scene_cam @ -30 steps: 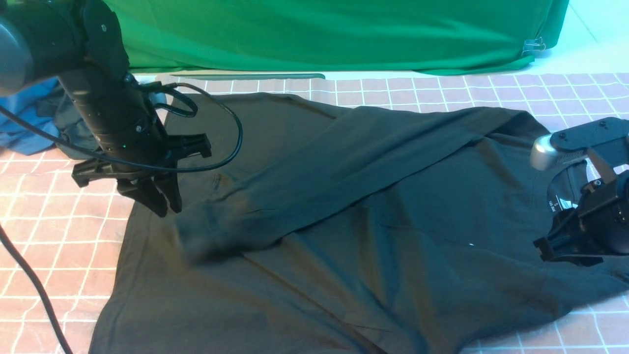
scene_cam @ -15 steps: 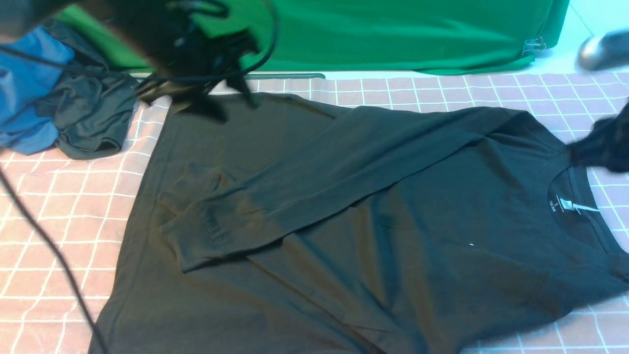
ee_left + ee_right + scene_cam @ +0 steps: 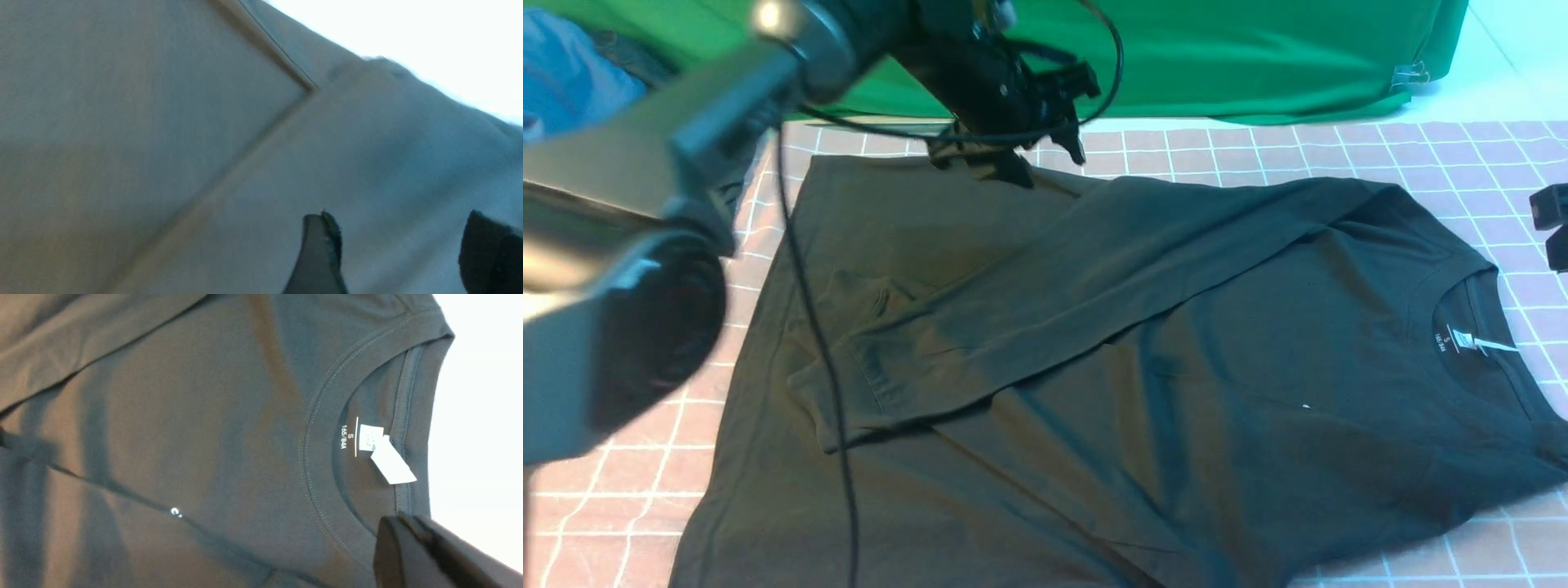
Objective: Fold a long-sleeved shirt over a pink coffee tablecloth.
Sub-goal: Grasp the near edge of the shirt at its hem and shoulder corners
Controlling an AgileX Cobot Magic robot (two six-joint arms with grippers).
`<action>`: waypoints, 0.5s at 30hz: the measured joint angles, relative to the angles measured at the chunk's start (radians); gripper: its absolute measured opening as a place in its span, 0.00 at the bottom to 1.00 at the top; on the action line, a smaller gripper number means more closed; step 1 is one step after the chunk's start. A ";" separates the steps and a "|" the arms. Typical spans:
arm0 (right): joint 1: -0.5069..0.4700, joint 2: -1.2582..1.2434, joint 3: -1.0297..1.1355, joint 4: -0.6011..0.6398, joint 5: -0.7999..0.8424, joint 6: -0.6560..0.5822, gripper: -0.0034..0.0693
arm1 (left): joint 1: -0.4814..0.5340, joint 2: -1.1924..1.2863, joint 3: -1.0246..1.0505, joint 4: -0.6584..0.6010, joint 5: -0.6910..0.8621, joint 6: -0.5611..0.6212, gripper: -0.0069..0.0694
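The black long-sleeved shirt (image 3: 1176,392) lies flat on the pink coffee tablecloth (image 3: 629,384), collar and white neck label (image 3: 1474,343) to the right. One sleeve is folded slantwise across the body, and its cuff (image 3: 849,400) rests near the left side. My left gripper (image 3: 1045,159) hovers over the shirt's far edge. In the left wrist view the left gripper (image 3: 402,245) is open with nothing between its fingers. Only a black part of my right arm (image 3: 1553,224) shows at the right edge. In the right wrist view the right gripper (image 3: 402,520) is shut and empty above the collar (image 3: 322,428).
A green cloth (image 3: 1176,57) hangs along the back with a clip (image 3: 1409,77) at its right end. A blue garment (image 3: 564,73) lies at the far left. My left arm (image 3: 645,220) reaches across the left foreground, and its cable (image 3: 821,351) hangs over the shirt.
The left gripper opened and moved off the sleeve cuff to the shirt's far edge, leaving the sleeve across the body. The right gripper drew back from the collar to the right and shut.
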 joint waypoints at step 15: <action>0.000 0.000 0.000 0.022 -0.015 -0.011 0.12 | 0.001 0.171 -0.075 -0.107 -0.195 0.080 0.73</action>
